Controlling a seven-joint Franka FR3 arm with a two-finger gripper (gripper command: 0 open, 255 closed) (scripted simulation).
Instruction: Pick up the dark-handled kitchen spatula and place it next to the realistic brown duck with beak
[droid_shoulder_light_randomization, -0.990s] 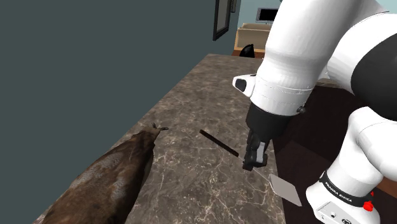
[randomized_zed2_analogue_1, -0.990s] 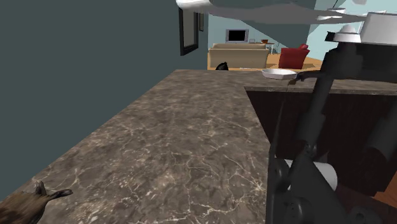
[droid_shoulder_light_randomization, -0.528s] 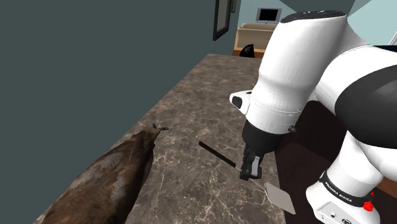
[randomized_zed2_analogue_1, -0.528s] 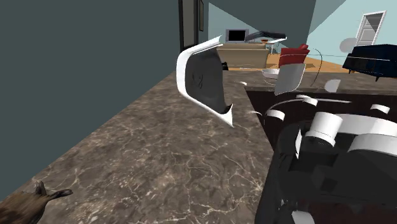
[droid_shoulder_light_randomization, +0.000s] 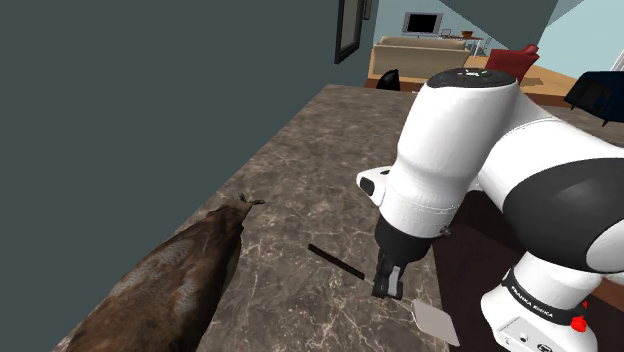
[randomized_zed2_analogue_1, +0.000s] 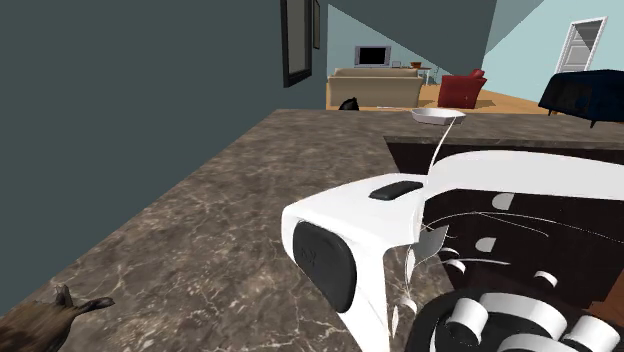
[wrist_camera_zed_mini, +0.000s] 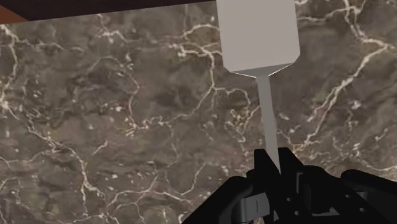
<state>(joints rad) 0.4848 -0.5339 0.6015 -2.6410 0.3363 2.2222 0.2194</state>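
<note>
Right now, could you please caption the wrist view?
Gripper clasps a grey spatula by its neck over a brown marbled counter.

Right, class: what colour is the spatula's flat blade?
Plain light grey; the spatula blade shows best in the wrist view, just beyond the gripper.

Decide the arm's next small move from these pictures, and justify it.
Probably carry the spatula a little toward the shoulder view's left, nearer the brown duck. The gripper is shut on the spatula's shaft, yet a stretch of marbled countertop separates the dark handle from the duck, so it is not beside it.
</note>
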